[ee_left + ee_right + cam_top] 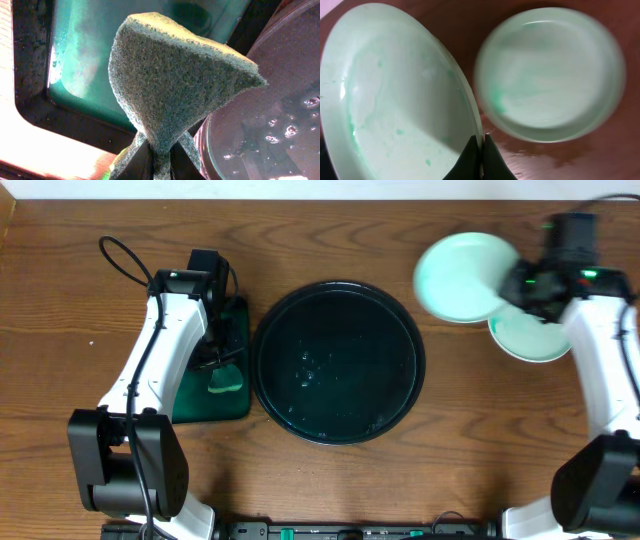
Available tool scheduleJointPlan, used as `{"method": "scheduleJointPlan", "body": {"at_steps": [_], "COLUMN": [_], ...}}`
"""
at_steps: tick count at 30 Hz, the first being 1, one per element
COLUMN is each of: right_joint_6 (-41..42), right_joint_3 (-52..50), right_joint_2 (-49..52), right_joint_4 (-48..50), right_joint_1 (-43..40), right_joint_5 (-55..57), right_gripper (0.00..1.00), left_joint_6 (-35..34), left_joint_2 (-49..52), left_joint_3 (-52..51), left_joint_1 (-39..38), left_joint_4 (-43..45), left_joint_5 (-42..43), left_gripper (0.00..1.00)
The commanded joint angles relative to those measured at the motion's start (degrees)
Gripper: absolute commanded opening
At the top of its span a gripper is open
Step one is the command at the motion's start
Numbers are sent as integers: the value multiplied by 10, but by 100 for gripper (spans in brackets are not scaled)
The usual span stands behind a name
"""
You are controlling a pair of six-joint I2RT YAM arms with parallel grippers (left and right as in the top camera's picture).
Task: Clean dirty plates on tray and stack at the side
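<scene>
Sponge (170, 85) sits clamped in left gripper (159, 152); right gripper (481, 149) pinches rim of pale mint plate (395, 100).

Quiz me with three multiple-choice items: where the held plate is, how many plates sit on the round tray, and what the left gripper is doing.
1. Where is the pale mint plate that the right gripper holds?
A. Right of the round black tray, beside another plate
B. Flat on the round black tray
C. Left of the round black tray

2. How many plates lie on the round black tray?
A. Two
B. One
C. None

3. What state is the left gripper in?
A. Open and empty
B. Shut on a green sponge
C. Shut on a plate

Answers:
1 A: the overhead view shows it at the far right, next to the plate on the table.
2 C: the tray holds only wet spots.
3 B: the left wrist view shows it pinching the sponge.
</scene>
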Motion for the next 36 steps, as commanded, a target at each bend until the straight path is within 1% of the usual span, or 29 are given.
{"method": "scheduleJointPlan", "body": {"at_steps": [1,4,9,17,21,24,25,27,28,30,36], "right_joint_6": [9,-1,-1,-1,-1,-5,-5,-5,-5,-10,-15], "right_joint_3": [3,3,3,3,3,3,3,3,3,3,3], "right_joint_2": [16,45,110,192,203,203,202,202,202,201,198], "right_joint_4": [-7,-12,-17,5,12,13,11,5,4,0,-12], "right_joint_1": [-67,-115,-159,-168,-168,-168,-168,-169,-169,-169,-169], "right_joint_5": [-14,-14,-15,-41,-49,-49,-49,-49,-49,-49,-49], "right_gripper": [1,1,1,1,1,9,15,15,18,30,30], "left_joint_6": [10,10,10,10,10,10,10,10,10,10,10], "left_joint_2": [-2,-2,-2,-2,-2,-2,-2,-2,-1,0,25], "left_joint_3": [10,10,10,10,10,10,10,10,10,10,10], "left_joint_1": [2,2,2,2,2,2,2,2,2,2,8], "left_joint_4": [2,2,2,5,13,16,17,22,24,28,40], "left_joint_5": [-9,-9,-9,-9,-9,-9,-9,-10,-13,-28,-94], "left_gripper": [12,12,12,12,12,12,12,12,12,12,12]}}
